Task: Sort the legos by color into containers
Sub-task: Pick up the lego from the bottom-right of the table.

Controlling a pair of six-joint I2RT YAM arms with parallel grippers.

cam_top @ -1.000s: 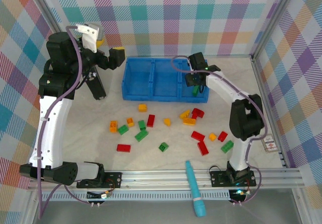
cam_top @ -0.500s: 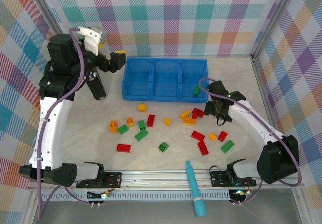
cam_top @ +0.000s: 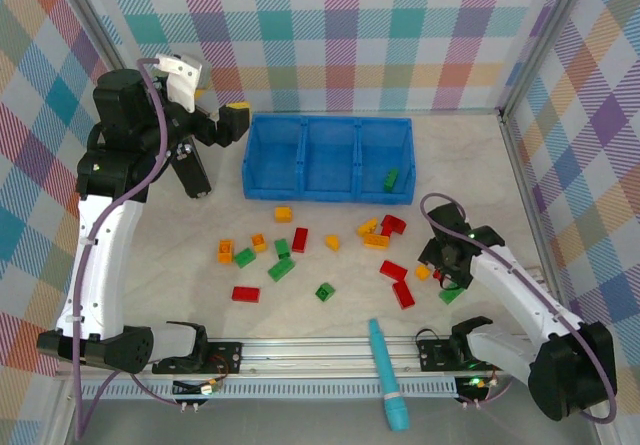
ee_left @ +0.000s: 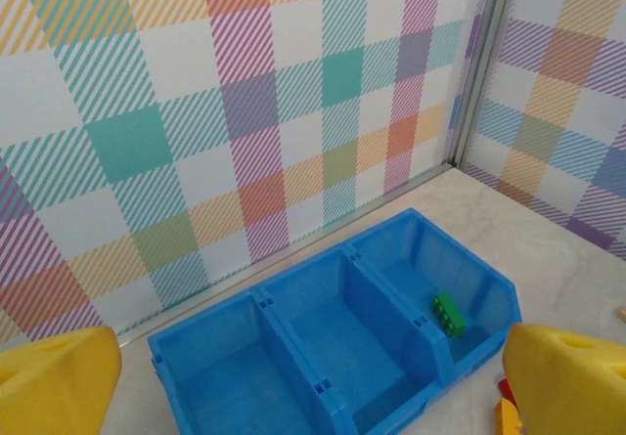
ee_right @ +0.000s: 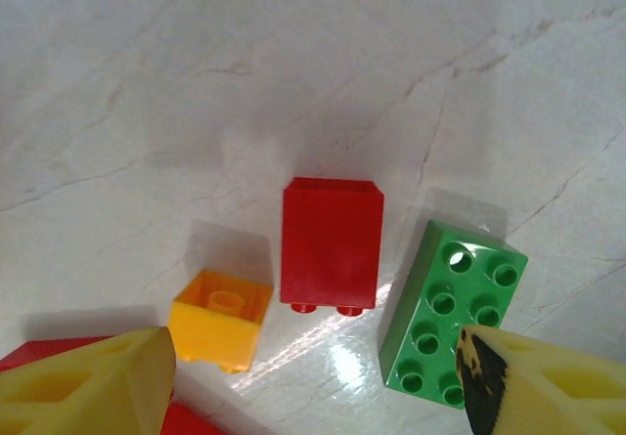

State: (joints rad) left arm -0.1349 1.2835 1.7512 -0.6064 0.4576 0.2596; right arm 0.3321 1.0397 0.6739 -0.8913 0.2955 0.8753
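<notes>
The left gripper hangs raised at the far-left of the table, just beside the left end of the blue tray. Its yellow fingers are spread wide w/ nothing btwn them. The left wrist view looks down past them onto the tray's three containers, set side by side. One green lego lies in the right-hand container, toward its near wall. The other legos sit loose on the table in front of the tray, red, green & orange-yellow mixed, spread from centre-left to the right side. The right gripper is low over the right end of that scatter, jaws apart & clamped on nothing. In the right wrist view a red brick lies on its side below the gap, studs toward the bottom edge. A small orange brick sits near it on one side, apart from it. A green eight-stud brick sits close on the other side, studs up; can't tell if it touches the red one. The black-marked finger overlaps that green brick's corner in view; contact can't be told. Another red piece shows at the bottom edge by the other finger. A teal pen-like tool lies at the near edge btwn the arm bases, across the rail.
</notes>
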